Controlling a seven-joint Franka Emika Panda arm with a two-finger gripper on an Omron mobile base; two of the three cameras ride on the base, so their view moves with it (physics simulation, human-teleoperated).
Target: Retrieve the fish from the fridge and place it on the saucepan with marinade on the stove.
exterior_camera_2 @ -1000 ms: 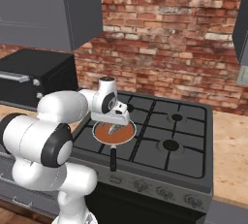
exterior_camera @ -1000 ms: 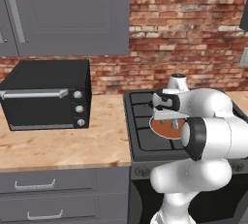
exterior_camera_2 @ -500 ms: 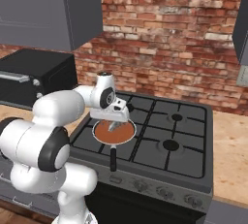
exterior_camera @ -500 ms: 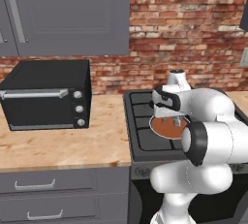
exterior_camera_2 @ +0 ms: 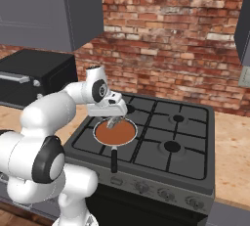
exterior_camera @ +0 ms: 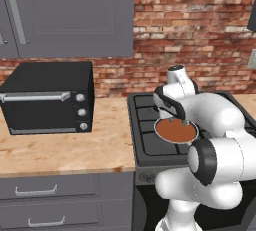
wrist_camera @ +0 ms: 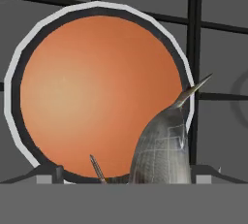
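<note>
Your two-finger gripper (exterior_camera_2: pixel 115 118) hangs just above the shallow silver-rimmed saucepan (exterior_camera_2: pixel 113 144) on the dark grey gas stove (exterior_camera_2: pixel 181 162), with its jaws spread wide. In your hand view the small dark grey fish (wrist_camera: pixel 162 149) is held at about five o'clock above the smooth reddish-brown marinade (wrist_camera: pixel 97 92), its pointed end crossing the pan's rim toward two o'clock. A black countertop toaster oven (exterior_camera: pixel 49 97) sits at nine o'clock of the stove.

Arm folded forward, wrist bent down; hand (exterior_camera_2: pixel 115 121) pointing downward, jaws spread wide.
</note>
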